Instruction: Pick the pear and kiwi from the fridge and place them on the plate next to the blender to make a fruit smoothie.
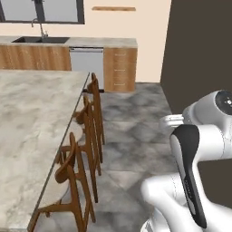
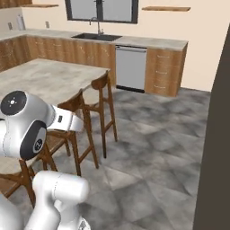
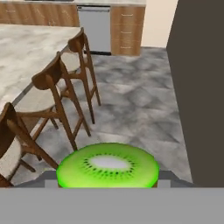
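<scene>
Between the finger tips, low in hand view: kiwi point(image 3: 108, 166), cut green face w/ pale core toward cam. Gripper point(image 3: 108, 181) looks pinched on it, tips mostly hidden behind fruit. Judgement: light, soft, skin slightly slick; hold on brown sides, moderate squeeze, else bruises or slips. Island counter point(image 1: 31, 131) w/ wooden stools point(image 3: 65, 87) to one side, grey dishwasher point(image 2: 130, 67) far back. Dark tall panel point(image 3: 201, 87) opposite side; can't say if fridge.

A marble-topped island point(image 1: 31, 131) runs along the left with three wooden stools point(image 1: 74, 176) tucked beside it. Grey stone tiles point(image 2: 152, 148) cover the floor. Against the cream far wall point(image 2: 202, 36), wooden cabinets point(image 2: 164, 69) flank a dishwasher point(image 2: 130, 68), with a sink point(image 2: 96, 37) beneath a dark-framed window point(image 2: 101, 10).
</scene>
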### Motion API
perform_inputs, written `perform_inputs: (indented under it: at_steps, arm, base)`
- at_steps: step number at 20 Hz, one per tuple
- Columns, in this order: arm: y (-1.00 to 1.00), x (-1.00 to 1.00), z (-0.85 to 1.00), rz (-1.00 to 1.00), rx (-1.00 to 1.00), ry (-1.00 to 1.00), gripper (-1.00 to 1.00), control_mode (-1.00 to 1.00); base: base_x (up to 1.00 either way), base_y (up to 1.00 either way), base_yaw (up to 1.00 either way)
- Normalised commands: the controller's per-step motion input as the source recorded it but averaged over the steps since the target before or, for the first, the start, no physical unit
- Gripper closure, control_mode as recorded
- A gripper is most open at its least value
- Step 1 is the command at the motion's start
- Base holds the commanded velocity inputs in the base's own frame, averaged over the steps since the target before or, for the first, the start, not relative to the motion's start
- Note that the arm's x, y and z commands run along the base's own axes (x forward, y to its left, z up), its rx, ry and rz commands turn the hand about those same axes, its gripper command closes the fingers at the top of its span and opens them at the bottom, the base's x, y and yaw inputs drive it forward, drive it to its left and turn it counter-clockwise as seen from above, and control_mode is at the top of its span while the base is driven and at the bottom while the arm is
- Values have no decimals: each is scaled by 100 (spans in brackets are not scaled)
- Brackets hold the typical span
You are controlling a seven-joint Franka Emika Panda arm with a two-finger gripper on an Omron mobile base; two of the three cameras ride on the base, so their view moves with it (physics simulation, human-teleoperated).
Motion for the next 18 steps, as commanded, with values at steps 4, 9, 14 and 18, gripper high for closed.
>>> perform_inputs:
  at_steps: [4, 9, 14, 18]
  arm:
    - [0, 0, 0, 0, 0, 0, 100, 100]
    - [0, 0, 0, 0, 0, 0, 100, 100]
    - [0, 0, 0, 0, 0, 0, 100, 100]
    - [0, 0, 0, 0, 0, 0, 100, 100]
  base:
    - [100, -21, 0]
    - [100, -50, 0]
    - [100, -27, 0]
    - [100, -28, 0]
